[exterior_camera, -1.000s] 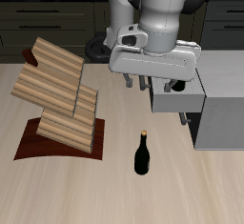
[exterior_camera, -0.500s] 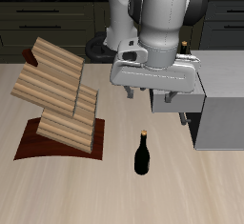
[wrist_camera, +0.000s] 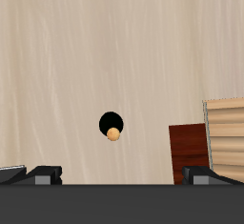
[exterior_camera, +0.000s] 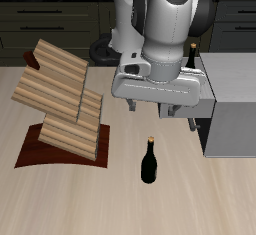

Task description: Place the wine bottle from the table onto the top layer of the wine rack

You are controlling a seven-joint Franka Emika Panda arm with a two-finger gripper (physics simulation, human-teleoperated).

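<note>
Exterior view: wine bottle [exterior_camera: 149, 163] upright between wine rack [exterior_camera: 62, 101] and grey cabinet [exterior_camera: 232, 119] (second dark bottle [exterior_camera: 193, 54] in its open drawer).

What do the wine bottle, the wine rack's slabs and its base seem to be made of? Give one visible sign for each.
Wine bottle: probably dark glass, near-black and smooth, with a tan cap that may be cork.
Wine rack slabs: light wood, judging by the striped grain and ridged faces.
Base: looks like dark reddish-brown wood, flat and plain; the finish could also be paint.
</note>
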